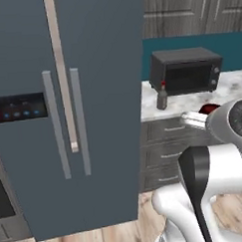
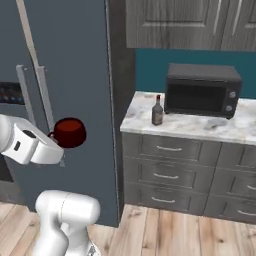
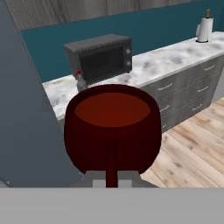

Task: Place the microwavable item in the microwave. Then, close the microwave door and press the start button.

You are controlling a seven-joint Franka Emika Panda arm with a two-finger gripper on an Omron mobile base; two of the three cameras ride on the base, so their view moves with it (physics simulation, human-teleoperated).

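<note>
Out in front of the fridge [image 2: 70, 60], off the worktop's [image 2: 200, 125] left edge, I have the arm stretched level, wrist pointing toward the worktop. My pincer [image 3: 112, 177] is clenched on the handle of the dark-red item [image 2: 69, 132], carried in mid-air above the wooden floor [image 2: 165, 230].

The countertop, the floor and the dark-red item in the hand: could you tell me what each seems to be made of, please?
Countertop: looks like polished marble or a similar stone, white with grey veining.
Floor: light wood planks, with visible seams and grain.
Dark-red item: smooth, possibly glazed ceramic or plastic; the hand view shows it round with a flatter reddish-brown top. The material is uncertain in this rendering.
</note>
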